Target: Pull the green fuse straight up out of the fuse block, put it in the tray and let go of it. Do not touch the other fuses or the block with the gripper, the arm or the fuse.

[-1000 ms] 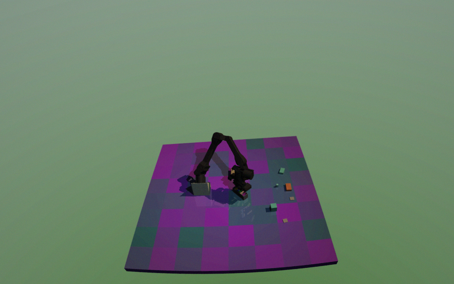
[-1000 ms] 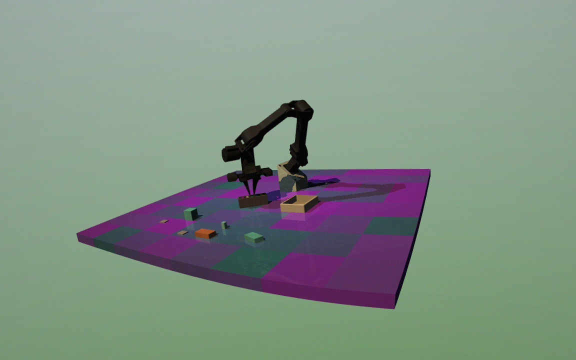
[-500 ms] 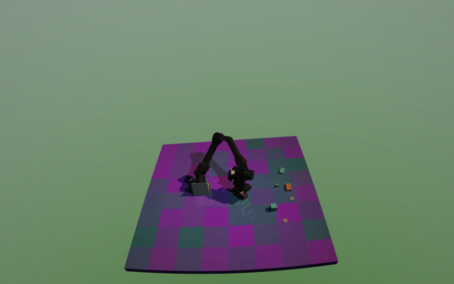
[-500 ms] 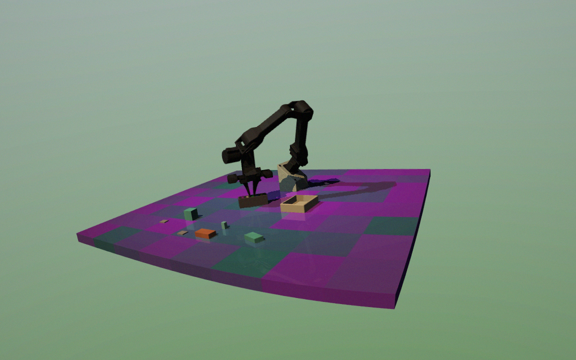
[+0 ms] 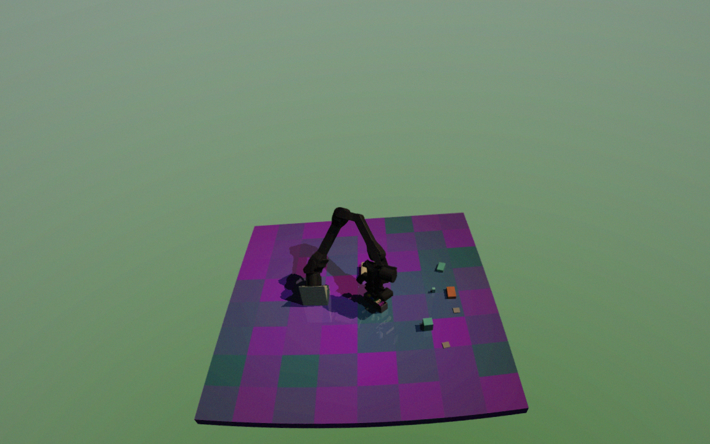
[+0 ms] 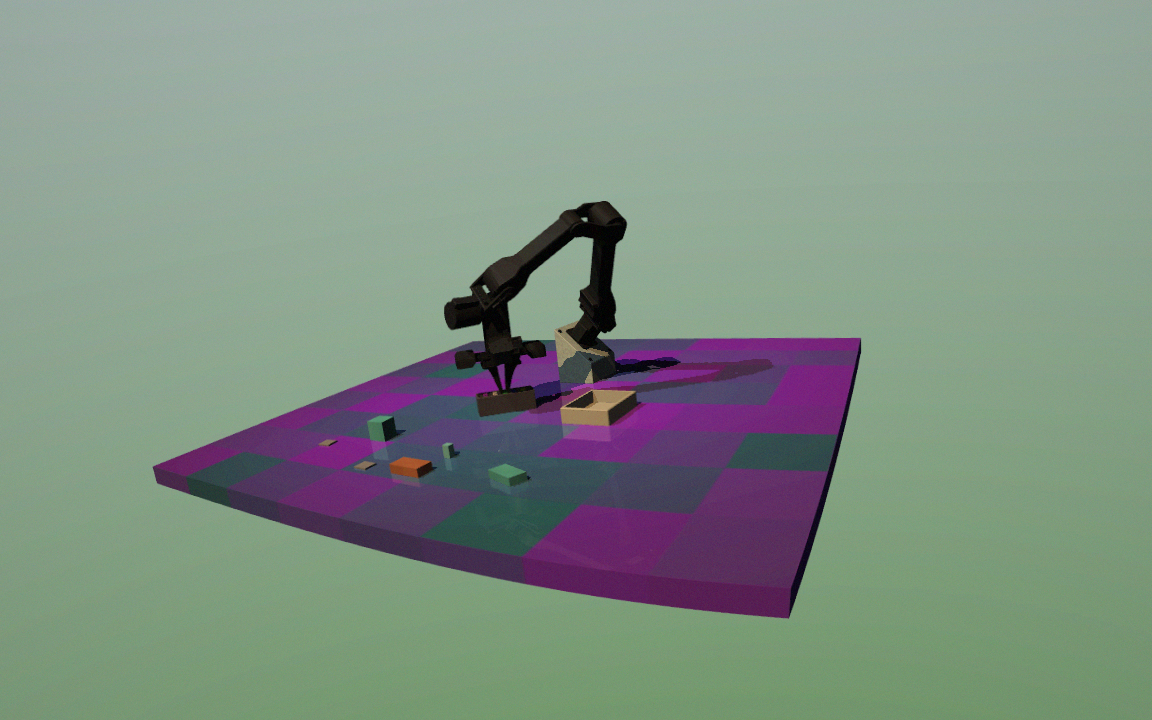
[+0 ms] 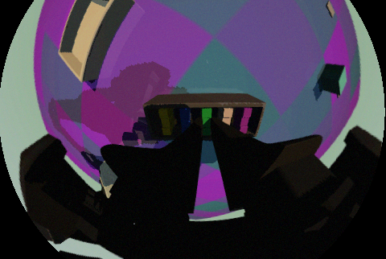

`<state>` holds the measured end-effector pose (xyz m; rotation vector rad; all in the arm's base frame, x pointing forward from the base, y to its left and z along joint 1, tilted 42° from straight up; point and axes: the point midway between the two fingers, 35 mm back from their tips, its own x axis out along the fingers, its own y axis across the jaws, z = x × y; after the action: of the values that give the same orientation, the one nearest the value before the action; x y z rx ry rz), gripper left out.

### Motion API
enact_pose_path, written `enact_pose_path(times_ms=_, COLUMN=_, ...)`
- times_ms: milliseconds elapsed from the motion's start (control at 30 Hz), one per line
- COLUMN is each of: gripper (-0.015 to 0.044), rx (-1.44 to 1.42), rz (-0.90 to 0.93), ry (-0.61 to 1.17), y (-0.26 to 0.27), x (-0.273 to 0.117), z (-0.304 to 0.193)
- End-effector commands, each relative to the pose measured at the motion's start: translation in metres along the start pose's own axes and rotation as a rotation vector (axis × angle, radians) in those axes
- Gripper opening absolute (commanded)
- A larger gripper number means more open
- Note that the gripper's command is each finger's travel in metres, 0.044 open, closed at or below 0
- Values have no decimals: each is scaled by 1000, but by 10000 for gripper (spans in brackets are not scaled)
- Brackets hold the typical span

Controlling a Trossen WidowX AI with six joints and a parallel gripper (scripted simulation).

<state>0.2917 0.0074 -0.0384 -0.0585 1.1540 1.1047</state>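
Top view: the gripper (image 5: 378, 301) is down at the fuse block (image 5: 381, 305), hiding the fuses.

Exterior view: the tray (image 6: 599, 406) sits just beside the block.

Wrist view: the narrow bright green fuse (image 7: 206, 117) stands upright mid-row, neighbours close either side, fingers pinching it.

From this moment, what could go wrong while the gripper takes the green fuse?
1. The gripper is closing around the green fuse, which is seated in the block. Its neighbours stand close on both sides, so a finger may touch one.
2. The fingertips are low at the block's top in the exterior view; going lower may hit the block.
3. A tilted pull may drag the fuse against the block before reaching the tray.
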Motion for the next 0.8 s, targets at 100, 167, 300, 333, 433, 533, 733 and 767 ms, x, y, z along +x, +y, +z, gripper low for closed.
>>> enact_pose_path(times_ms=100, gripper=0, rx=-1, rz=0, ry=0, y=0, x=0, z=0)
enact_pose_path(times_ms=167, gripper=0, rx=-1, rz=0, ry=0, y=0, x=-1, z=0)
enact_pose_path(times_ms=300, gripper=0, rx=0, rz=0, ry=0, y=0, x=-2, z=0)
enact_pose_path(times_ms=333, gripper=0, rx=0, rz=0, ry=0, y=0, x=-3, z=0)
enact_pose_path(times_ms=433, gripper=0, rx=0, rz=0, ry=0, y=0, x=-4, z=0)
enact_pose_path(times_ms=533, gripper=0, rx=0, rz=0, ry=0, y=0, x=-6, z=0)
enact_pose_path(times_ms=733, gripper=0, rx=1, rz=0, ry=-1, y=-1, x=-9, z=0)
enact_pose_path(times_ms=767, gripper=0, rx=1, rz=0, ry=-1, y=-1, x=-9, z=0)
